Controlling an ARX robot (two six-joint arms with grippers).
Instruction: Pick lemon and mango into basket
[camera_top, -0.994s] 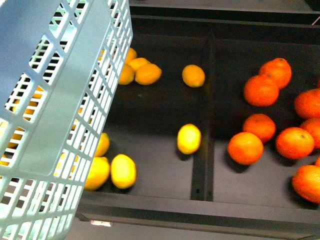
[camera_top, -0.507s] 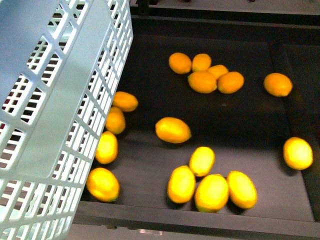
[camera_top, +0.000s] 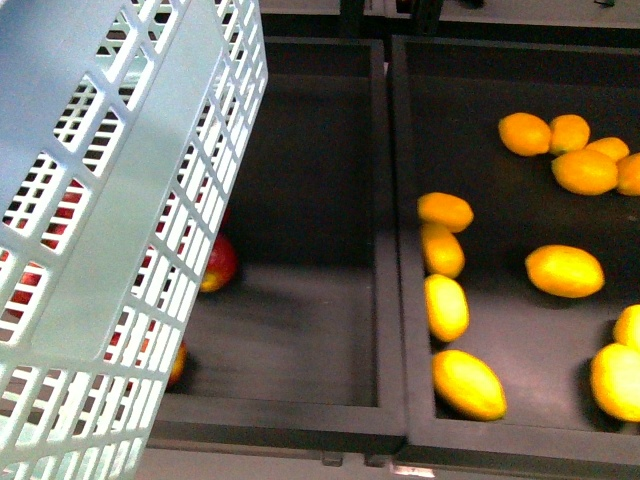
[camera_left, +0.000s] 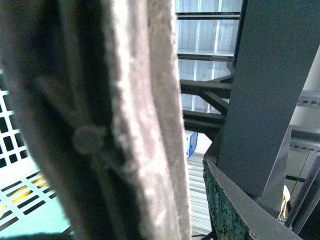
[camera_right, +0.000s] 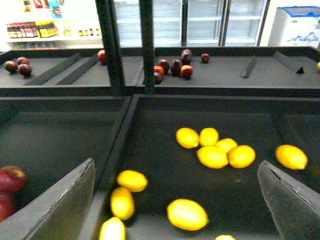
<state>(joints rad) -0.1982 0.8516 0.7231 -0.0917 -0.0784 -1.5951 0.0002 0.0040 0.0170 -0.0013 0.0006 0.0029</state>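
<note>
Jaws of right gripper (camera_right: 176, 165) parted wide, nothing between; of left gripper (camera_left: 200, 200), cannot tell. Filling left of front frame, tilted: basket (camera_top: 120, 200). Behind it, dark compartmented tray (camera_top: 385, 200). Scattered across right compartment: yellow fruit, with lemon (camera_top: 565, 270) lying apart at mid-right. Peeking past basket wall, lower left: red fruit (camera_top: 220, 262).
</note>
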